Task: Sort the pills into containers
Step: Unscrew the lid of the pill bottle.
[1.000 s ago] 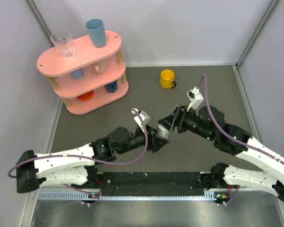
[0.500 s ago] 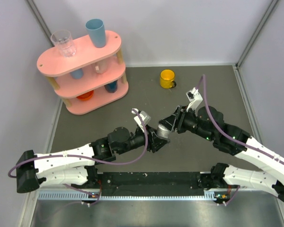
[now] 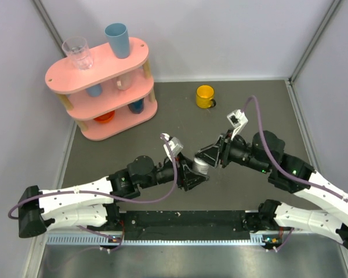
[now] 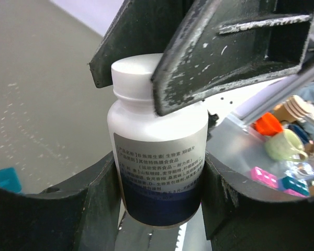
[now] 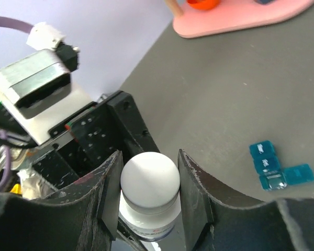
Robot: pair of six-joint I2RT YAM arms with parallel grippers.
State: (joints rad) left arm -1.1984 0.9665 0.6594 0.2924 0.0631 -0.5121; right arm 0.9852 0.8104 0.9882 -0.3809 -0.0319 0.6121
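A white capped pill bottle (image 3: 200,165) with a blue-banded label hangs above the middle of the table between both arms. My left gripper (image 3: 191,175) is shut on the bottle's body (image 4: 157,151), one finger on each side of the label. My right gripper (image 3: 211,156) is shut on the bottle's white cap (image 5: 149,180), whose sides its two fingers (image 5: 196,183) touch. The containers, a dark-teal pill box (image 5: 276,166) with one compartment lid swung open, lie on the grey table to the right in the right wrist view. No loose pills show.
A pink three-tier shelf (image 3: 98,75) stands at the back left, with a blue cup (image 3: 117,39) and a clear glass (image 3: 78,52) on top and more cups on the lower tiers. A yellow mug (image 3: 205,95) sits at the back centre. Grey walls enclose the table.
My right gripper's fingers have closed in on the bottle's cap. Both arms and the bottle have shifted slightly toward the near edge.
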